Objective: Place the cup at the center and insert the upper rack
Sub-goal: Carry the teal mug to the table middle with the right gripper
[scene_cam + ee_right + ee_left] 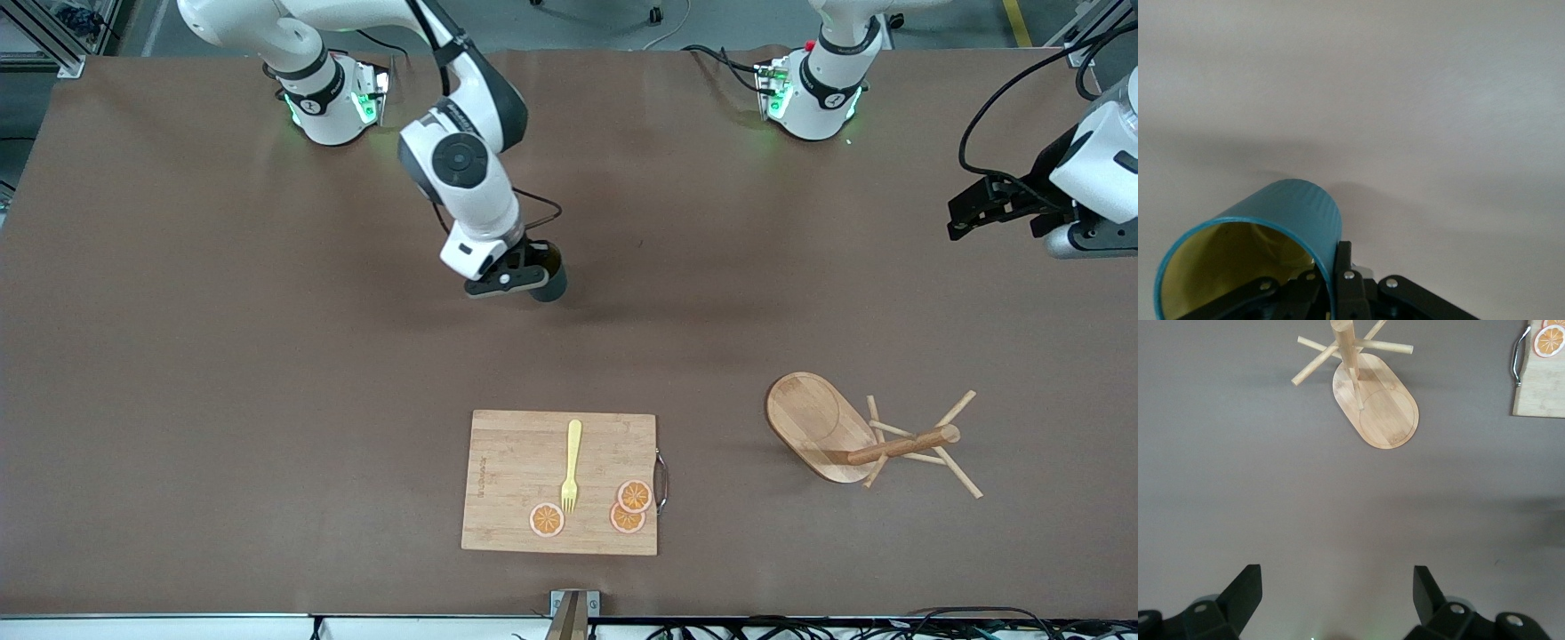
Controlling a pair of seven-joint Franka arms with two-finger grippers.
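The right hand [524, 276] grips the cup [549, 277] by its wall, over the bare middle of the brown worktop [222, 356]; whether the cup touches the worktop cannot be told from the front view. The left hand [978, 212] hangs over the left arm's end of the worktop, well apart from everything, and that arm waits. The rack [867, 440] stands upright toward the left arm's end, nearer the front camera than the cup, its oval base flat on the worktop and its post pointing up, pegs spread around the tip. A cutting board [516, 462] lies near the front edge, between the rack and the right arm's end. On it are a yellow fork [572, 467] and three orange slices [634, 496].

In the left wrist view, the left hand [1338, 600] stands wide open, both dark fingers [1241, 593] over bare worktop [1238, 487]. The rack [1381, 403] stands apart from them, and a corner of the board [1541, 387] shows with its metal handle.

In the right wrist view, the right hand [1331, 287] pinches the cup [1295, 213] at its rim, one finger inside the yellow interior and one outside the teal wall. The cup is tilted toward the camera, with plain worktop [1438, 100] around it.
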